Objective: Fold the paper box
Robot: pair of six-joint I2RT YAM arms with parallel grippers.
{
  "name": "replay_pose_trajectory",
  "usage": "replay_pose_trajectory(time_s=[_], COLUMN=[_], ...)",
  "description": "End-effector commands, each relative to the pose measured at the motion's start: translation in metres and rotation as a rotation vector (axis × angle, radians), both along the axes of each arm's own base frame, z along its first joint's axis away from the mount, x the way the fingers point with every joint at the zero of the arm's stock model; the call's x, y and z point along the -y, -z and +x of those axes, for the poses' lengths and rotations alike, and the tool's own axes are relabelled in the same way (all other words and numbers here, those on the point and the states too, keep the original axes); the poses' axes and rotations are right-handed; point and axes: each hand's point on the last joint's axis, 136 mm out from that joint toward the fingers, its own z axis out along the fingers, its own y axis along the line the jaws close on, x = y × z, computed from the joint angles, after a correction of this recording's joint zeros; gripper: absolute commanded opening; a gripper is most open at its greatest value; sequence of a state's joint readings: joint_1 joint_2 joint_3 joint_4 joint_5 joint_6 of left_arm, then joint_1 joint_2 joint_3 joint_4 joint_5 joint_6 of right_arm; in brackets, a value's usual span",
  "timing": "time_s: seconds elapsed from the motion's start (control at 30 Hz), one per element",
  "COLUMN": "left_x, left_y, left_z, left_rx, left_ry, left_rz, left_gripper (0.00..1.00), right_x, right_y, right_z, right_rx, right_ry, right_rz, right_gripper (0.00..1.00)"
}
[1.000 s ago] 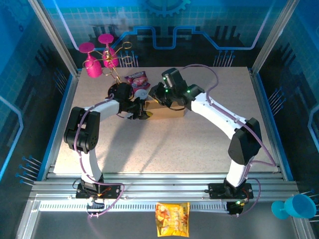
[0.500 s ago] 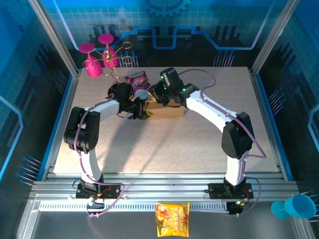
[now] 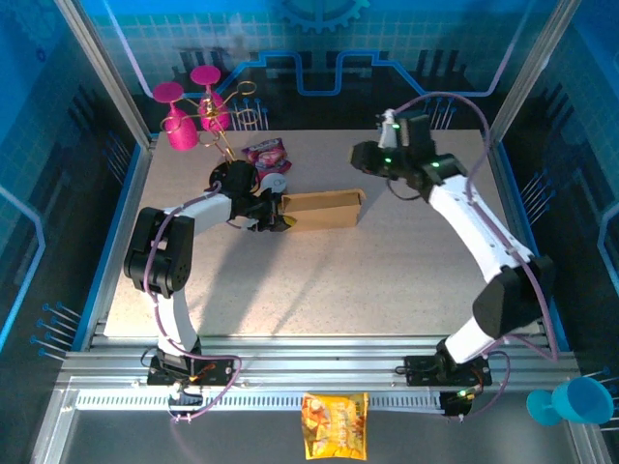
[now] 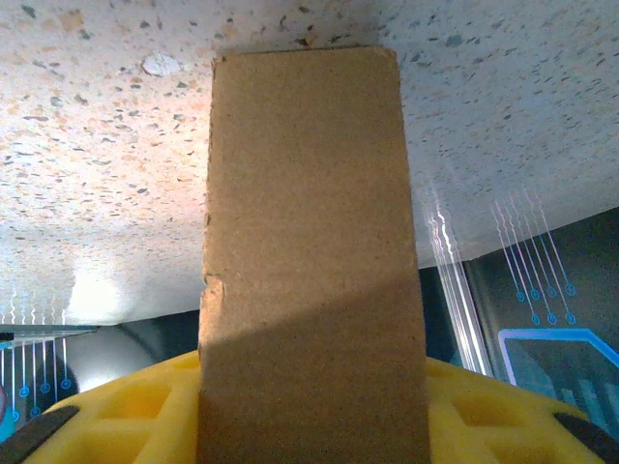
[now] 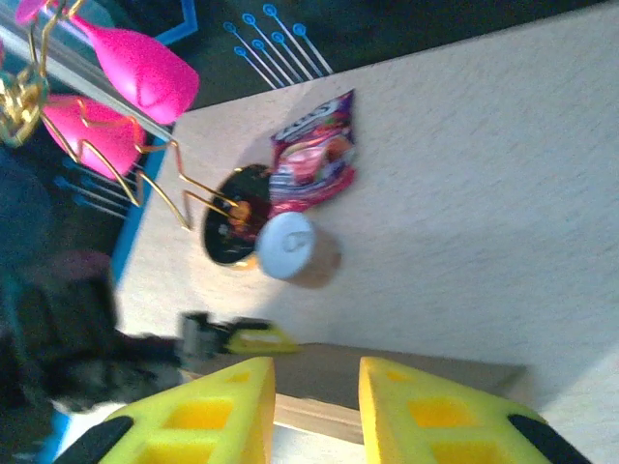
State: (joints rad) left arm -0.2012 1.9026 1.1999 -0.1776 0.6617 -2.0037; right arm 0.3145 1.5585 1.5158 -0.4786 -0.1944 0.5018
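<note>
Left jaws are clamping one end of the plain brown cardboard box [image 3: 324,209], likely light and crushable; right jaws are hovering part-open, empty.

Overhead faces down; all views share paper box [image 3: 322,209].

Left end effector [image 3: 280,215] clamped, right [image 5: 314,375] ajar.

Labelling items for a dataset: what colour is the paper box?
Plain brown cardboard, unmarked. The paper box shows best in the left wrist view.
</note>
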Motion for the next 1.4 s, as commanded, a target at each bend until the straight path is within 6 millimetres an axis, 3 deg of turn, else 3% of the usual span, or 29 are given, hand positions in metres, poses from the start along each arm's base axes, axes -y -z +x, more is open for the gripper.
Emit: replay_pose_trajectory(time_s=[0.0,0.1,0.17,0.27,0.4,0.83,1.37], left_x=[-0.001,-0.001,-0.003,-0.003,-0.004,-0.004,-0.003], left_y=[-0.003,-0.002,-0.001,0.0,-0.002,-0.004,-0.005], left_z=[-0.004,-0.005,-0.007,-0.008,-0.009,-0.007,-0.003], left_rx=[-0.234,-0.243,-0.252,-0.258,-0.262,-0.257,-0.249], left_ry=[-0.188,-0.188,-0.194,-0.197,-0.2,-0.2,-0.198], left_rz=[-0.072,-0.068,-0.063,-0.06,-0.059,-0.057,-0.059], left_gripper=[0.0,0.0,0.0,0.0,0.0,0.0,0.0], right_x=[0.022,0.038,0.038,0.036,0.03,0.007,0.004], right_y=[0.034,0.045,0.054,0.068,0.07,0.101,0.108], right_z=[-0.026,-0.03,-0.033,-0.035,-0.035,-0.032,-0.022], right_rx=[0.083,0.112,0.095,0.055,0.055,-0.061,-0.079], right_ry=[-0.286,-0.323,-0.37,-0.428,-0.498,-0.594,-0.571], right_rz=[-0.196,-0.277,-0.313,-0.346,-0.378,-0.45,-0.504], right_gripper=[0.28,0.23,0.2,0.24,0.27,0.26,0.15])
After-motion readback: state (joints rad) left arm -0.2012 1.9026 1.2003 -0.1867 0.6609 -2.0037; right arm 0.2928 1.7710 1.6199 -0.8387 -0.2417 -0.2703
